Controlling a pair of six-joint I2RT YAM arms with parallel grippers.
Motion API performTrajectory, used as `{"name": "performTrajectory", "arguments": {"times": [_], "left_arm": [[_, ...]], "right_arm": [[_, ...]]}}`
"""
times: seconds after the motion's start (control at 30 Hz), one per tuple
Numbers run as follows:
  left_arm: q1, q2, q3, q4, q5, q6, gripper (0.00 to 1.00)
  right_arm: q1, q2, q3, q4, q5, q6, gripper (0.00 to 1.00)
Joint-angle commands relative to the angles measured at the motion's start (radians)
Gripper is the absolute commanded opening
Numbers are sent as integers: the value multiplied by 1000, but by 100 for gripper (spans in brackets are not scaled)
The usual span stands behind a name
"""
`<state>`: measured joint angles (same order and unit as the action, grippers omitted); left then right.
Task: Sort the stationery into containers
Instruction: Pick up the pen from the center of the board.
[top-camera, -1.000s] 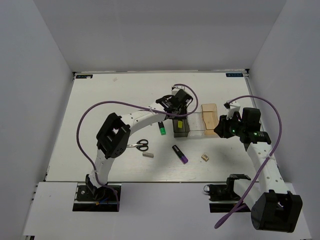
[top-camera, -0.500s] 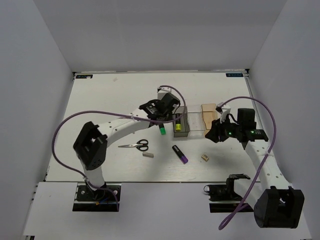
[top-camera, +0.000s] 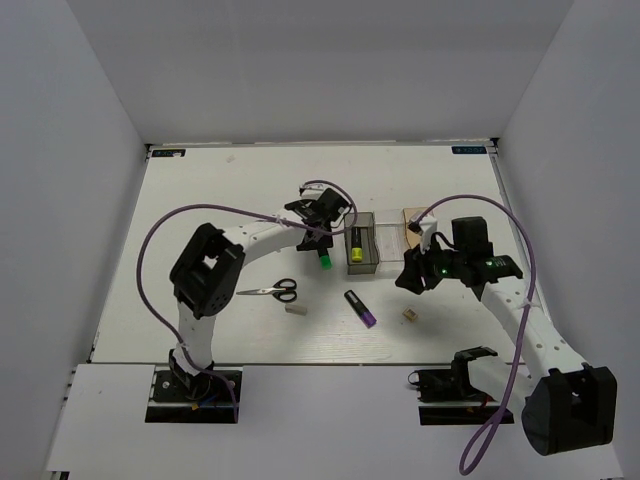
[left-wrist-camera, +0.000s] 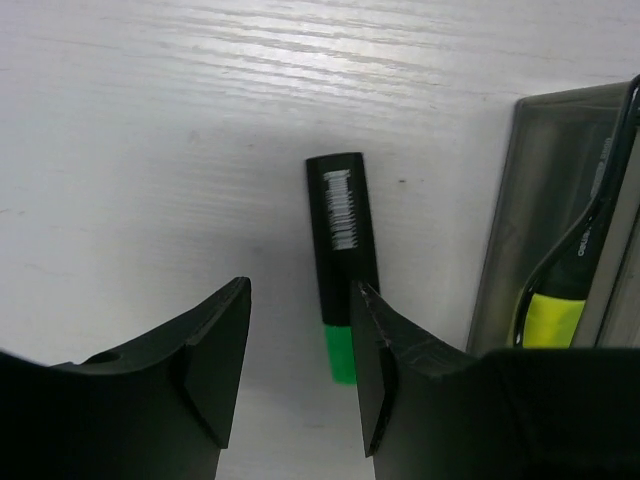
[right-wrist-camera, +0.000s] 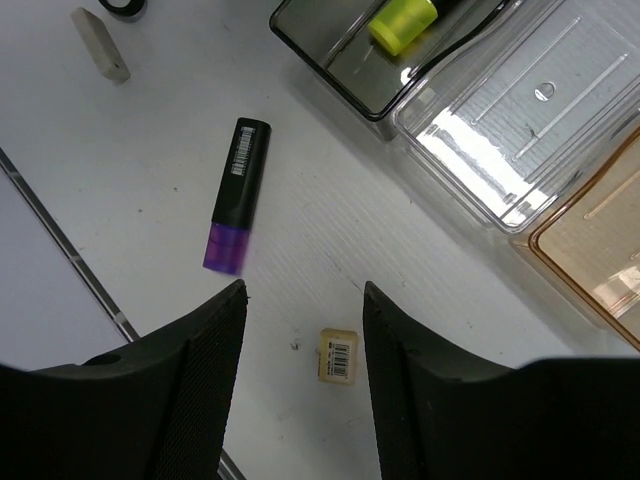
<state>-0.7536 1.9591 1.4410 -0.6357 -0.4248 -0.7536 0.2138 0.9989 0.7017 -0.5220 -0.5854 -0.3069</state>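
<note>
**Asker:** What is your left gripper doing?

**Me:** My left gripper (left-wrist-camera: 300, 370) hangs over the desk (left-wrist-camera: 150, 150) with its jaws apart, grasping nothing. The green highlighter (left-wrist-camera: 340, 260) lies flat on the desk below it. Its green end points toward me, close by one of my fingers (left-wrist-camera: 375, 370). It is just beside the dark smoky box (left-wrist-camera: 545, 180), but outside it.

**Asker:** Has any stationery reached the containers?

**Me:** The yellow highlighter (left-wrist-camera: 553, 312) lies inside the dark smoky box. The clear box (right-wrist-camera: 500, 120) is joined to that one in the middle of the row, and the tan-orange box (right-wrist-camera: 600, 250) is at the other end.

**Asker:** And your right gripper?

**Me:** My right gripper (right-wrist-camera: 303, 380) is released as well, jaws wide, hovering above the desk. In my wrist view the tan cube (right-wrist-camera: 338, 354) sits on the desk in line with the gap between my fingers. The purple highlighter (right-wrist-camera: 235, 195) lies flat nearby, apart from the cube and short of the boxes.

**Asker:** What about the rest?

**Me:** The grey block (right-wrist-camera: 100, 44) lies beyond the purple highlighter. The scissors (top-camera: 272, 291) lie near that block, on my left arm's side of the desk.
</note>
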Motion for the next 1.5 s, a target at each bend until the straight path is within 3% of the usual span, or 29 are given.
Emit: {"name": "performTrajectory", "arguments": {"times": [0.0, 0.7, 0.8, 0.83, 1.03, 1.13, 1.23, 1.3, 1.37, 1.4, 1.47], "left_arm": [[-4, 17, 90, -13, 26, -16, 55], [11, 135, 64, 2, 83, -92, 55], [10, 132, 56, 1, 83, -93, 45], [10, 129, 52, -1, 81, -92, 33], [20, 63, 1, -1, 74, -82, 4], [16, -3, -10, -1, 58, -53, 1], [-7, -66, 12, 10, 31, -13, 1], [-19, -95, 47, 14, 26, 7, 1], [-38, -107, 67, 22, 34, 17, 1], [-42, -108, 91, 33, 40, 17, 1], [-55, -85, 128, 33, 69, 14, 1]], "right_arm": [[15, 7, 39, 14, 25, -11, 54], [25, -3, 39, 14, 50, -12, 55], [25, -3, 39, 14, 52, -11, 55], [24, -2, 38, 13, 50, -12, 55], [24, -3, 38, 11, 52, -9, 55], [24, -8, 32, 14, 50, -12, 55], [27, -6, 35, 5, 49, -18, 63], [27, -3, 38, 5, 48, -21, 63], [24, -2, 36, 7, 47, -23, 58], [25, -3, 36, 7, 47, -21, 49], [24, -2, 35, 7, 47, -21, 42]]}}
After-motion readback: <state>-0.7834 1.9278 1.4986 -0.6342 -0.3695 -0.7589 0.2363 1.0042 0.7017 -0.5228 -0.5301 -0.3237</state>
